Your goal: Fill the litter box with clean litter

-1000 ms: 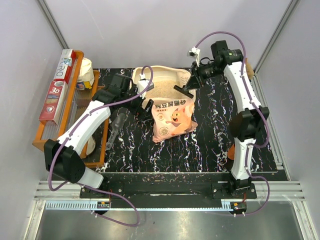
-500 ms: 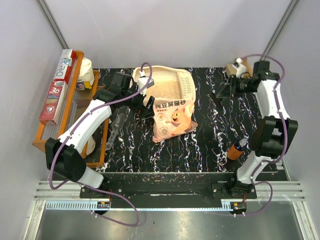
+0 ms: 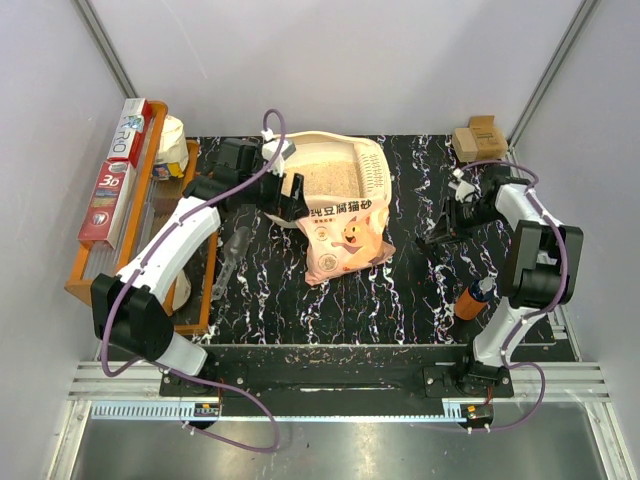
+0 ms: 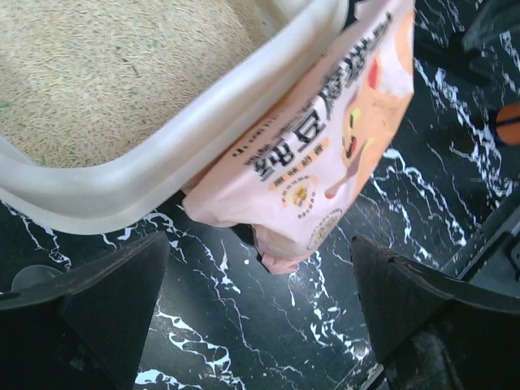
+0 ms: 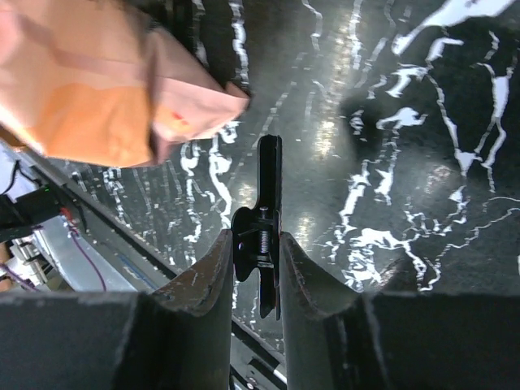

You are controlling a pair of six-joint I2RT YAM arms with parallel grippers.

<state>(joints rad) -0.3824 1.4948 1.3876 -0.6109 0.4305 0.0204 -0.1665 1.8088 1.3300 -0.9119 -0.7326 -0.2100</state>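
Note:
The cream litter box [image 3: 372,160] stands at the back middle of the table, with pale tan litter [image 3: 325,178] lying in it. The litter also shows in the left wrist view [image 4: 106,73], inside the box's rim [image 4: 203,138]. The pink printed bag [image 3: 345,232] lies against the box's near side, and it also shows in the left wrist view [image 4: 325,138]. My left gripper [image 3: 288,197] is open and empty at the box's near left corner, above the table [image 4: 260,272]. My right gripper [image 3: 438,236] is shut on a black spring clip [image 5: 269,183], right of the bag.
An orange wooden tray [image 3: 80,275] with foil boxes [image 3: 115,170] lines the left edge. A clear scoop [image 3: 230,258] lies beside it. A cardboard box [image 3: 479,137] sits at the back right. An orange bottle [image 3: 470,299] stands near my right arm's base.
My right arm has swung away from over the litter box to the right and nearer, carrying the black clip. My left gripper has shifted slightly toward the box's near left corner.

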